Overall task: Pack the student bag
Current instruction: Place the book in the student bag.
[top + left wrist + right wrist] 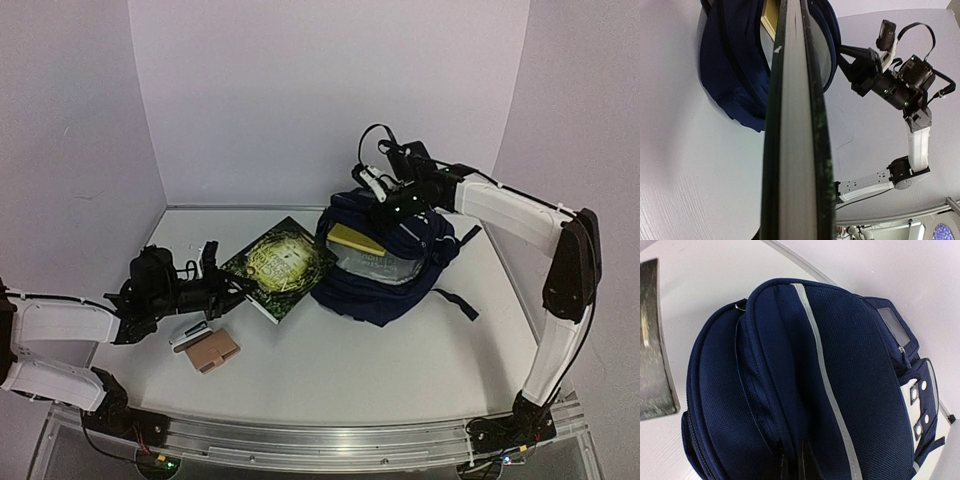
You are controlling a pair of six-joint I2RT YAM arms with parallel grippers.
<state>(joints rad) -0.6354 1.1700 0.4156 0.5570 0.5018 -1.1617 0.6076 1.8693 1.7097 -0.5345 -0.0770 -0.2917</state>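
The student bag [385,270], dark navy with pale piping, lies open at mid-right of the table, with a yellow book [355,238] and a clear folder in its mouth. My right gripper [388,208] is shut on a fold of the bag's upper flap; in the right wrist view its dark fingertips [812,467] pinch the navy fabric [840,370]. My left gripper [230,287] is shut on the left corner of a green-covered book [280,268], which lies just left of the bag. The left wrist view shows this book [797,125] edge-on, pointing at the bag [735,75].
A tan wallet [212,350] and a small silver-white pen-like item [190,333] lie near the left arm. A black bag strap [455,300] trails to the right. White walls enclose the table at the back and both sides.
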